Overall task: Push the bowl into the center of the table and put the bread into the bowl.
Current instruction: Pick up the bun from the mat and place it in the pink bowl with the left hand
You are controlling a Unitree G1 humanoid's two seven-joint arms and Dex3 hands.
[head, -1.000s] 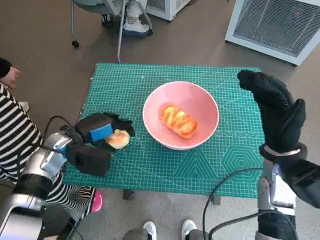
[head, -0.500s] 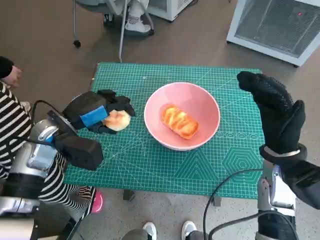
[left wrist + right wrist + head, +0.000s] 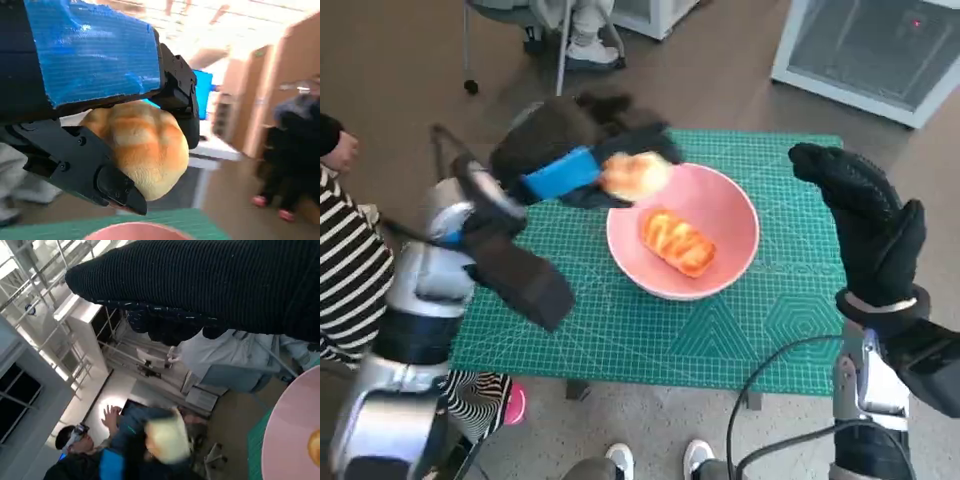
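Observation:
A pink bowl (image 3: pixel 735 250) stands near the middle of the green mat (image 3: pixel 620 330), with one glazed bread (image 3: pixel 677 242) lying in it. My left hand (image 3: pixel 582 158) holds a round bread roll (image 3: pixel 635 174) raised above the bowl's far left rim. In the left wrist view the roll (image 3: pixel 142 145) sits between the black fingers (image 3: pixel 85 170), with the bowl's rim (image 3: pixel 135 232) just below. My right hand (image 3: pixel 865 225) is lifted beside the bowl's right side, fingers together, holding nothing. The right wrist view shows the glove (image 3: pixel 210 285), the roll (image 3: pixel 165 440) and the bowl's edge (image 3: pixel 295 430).
A person in a striped sleeve (image 3: pixel 348 260) sits at the table's left side. Chair legs (image 3: pixel 560 45) and a white appliance (image 3: pixel 870 45) stand beyond the far edge. Feet (image 3: pixel 655 458) show by the near edge. Another person (image 3: pixel 75 442) appears in the right wrist view.
My left hand has lifted the roll off the mat's left side and carried it up and right to the bowl's far left rim. My right hand has hardly moved.

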